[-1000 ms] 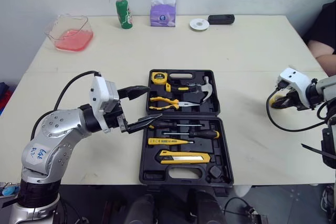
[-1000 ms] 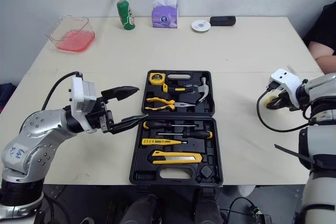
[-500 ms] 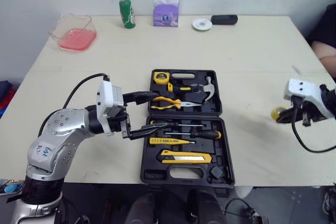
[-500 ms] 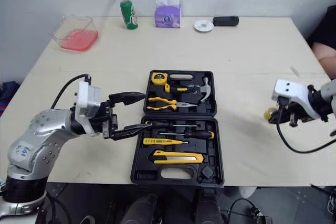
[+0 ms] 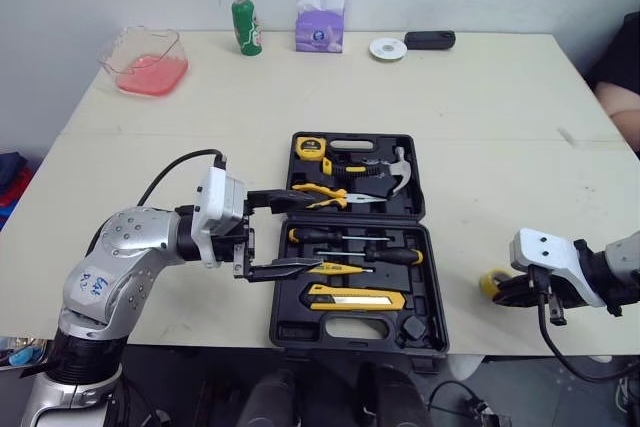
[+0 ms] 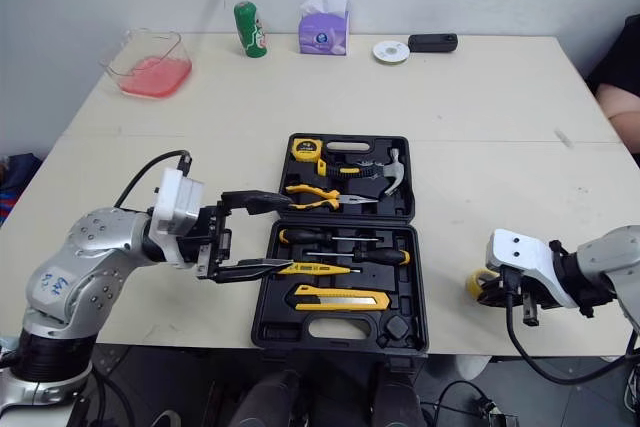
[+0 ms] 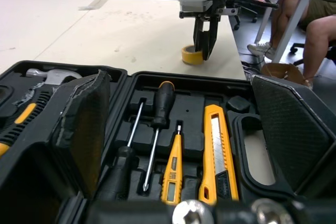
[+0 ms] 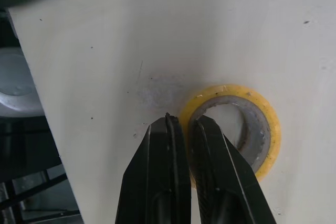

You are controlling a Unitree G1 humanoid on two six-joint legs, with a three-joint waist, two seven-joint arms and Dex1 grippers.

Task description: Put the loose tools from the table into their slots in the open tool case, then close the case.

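The black tool case (image 5: 290, 332) lies open mid-table. It holds a tape measure (image 5: 308, 145), pliers (image 5: 325, 192), a hammer (image 5: 395, 169), screwdrivers (image 5: 370, 254), a yellow tester (image 5: 335, 269) and a utility knife (image 5: 355, 297). My left gripper (image 5: 300, 229) is open over the case's left edge, one finger above the pliers and the other by the tester. A yellow tape roll (image 5: 492, 282) sits near the table's front right. My right gripper (image 8: 186, 119) is shut on the wall of the tape roll (image 8: 262, 129), down at the table surface.
Along the far edge stand a clear container of pink liquid (image 5: 145, 57), a green can (image 5: 246, 25), a tissue pack (image 5: 320, 22), a white disc (image 5: 385, 47) and a black device (image 5: 430, 39). A person's arm (image 5: 625, 97) is at the right edge. The table's front edge is close to the right gripper.
The right gripper has come down toward the front edge and nearer the case, the tape roll moving with it. The left gripper has slid right over the case's left side.
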